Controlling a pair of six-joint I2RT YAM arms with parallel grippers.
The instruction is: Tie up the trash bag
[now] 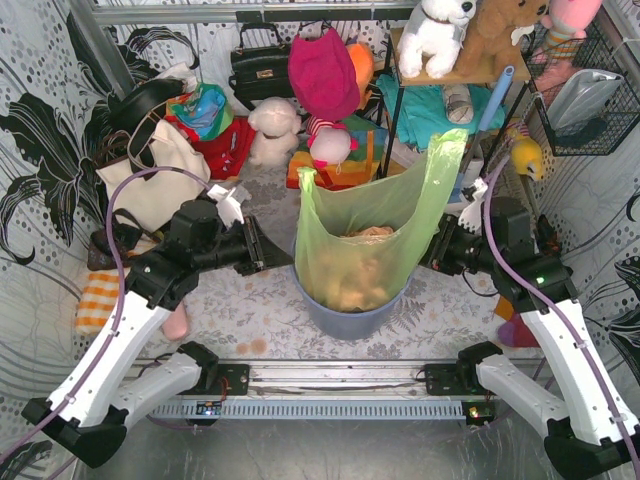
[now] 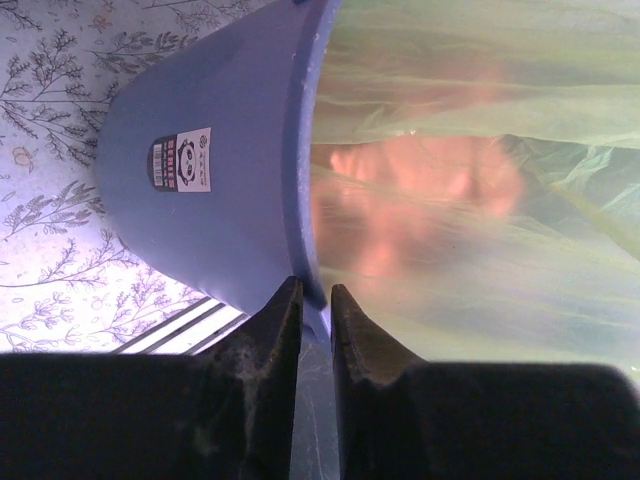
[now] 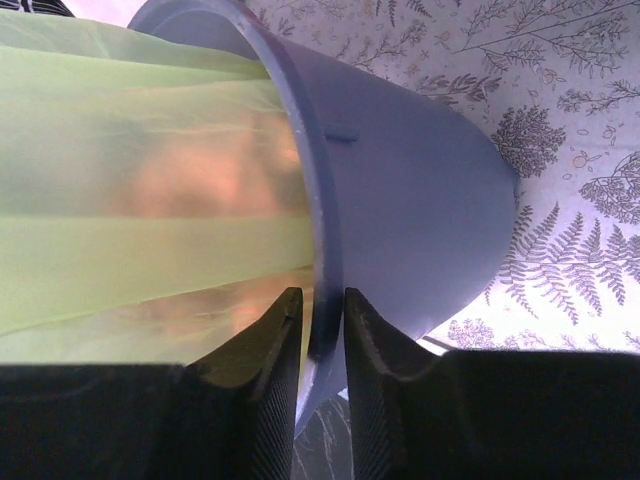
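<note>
Can see the trash bag point(image 1: 360, 215) standing inside the bin point(image 1: 350, 318), left gripper point(image 2: 315, 290) and right gripper point(image 3: 322, 295) at the bin's opposite sides, jaws nearly together, but cannot tell if gripping anything.

Blue-grey bin point(image 1: 350, 320) on fern-print table point(image 1: 250, 312)

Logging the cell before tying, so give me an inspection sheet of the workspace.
Surface: fern-print cloth.
Job's things: trash bag upright in blue-grey bin, handles untied, tan paper inside.
Clutter: handbag, plush toys behind the bin.
Grippers: left gripper and right gripper each have jaws narrowly parted astride the bin rim; grip unclear.
Cables: purple cable along each arm.
Surroundings: patterned walls, wire basket.
</note>
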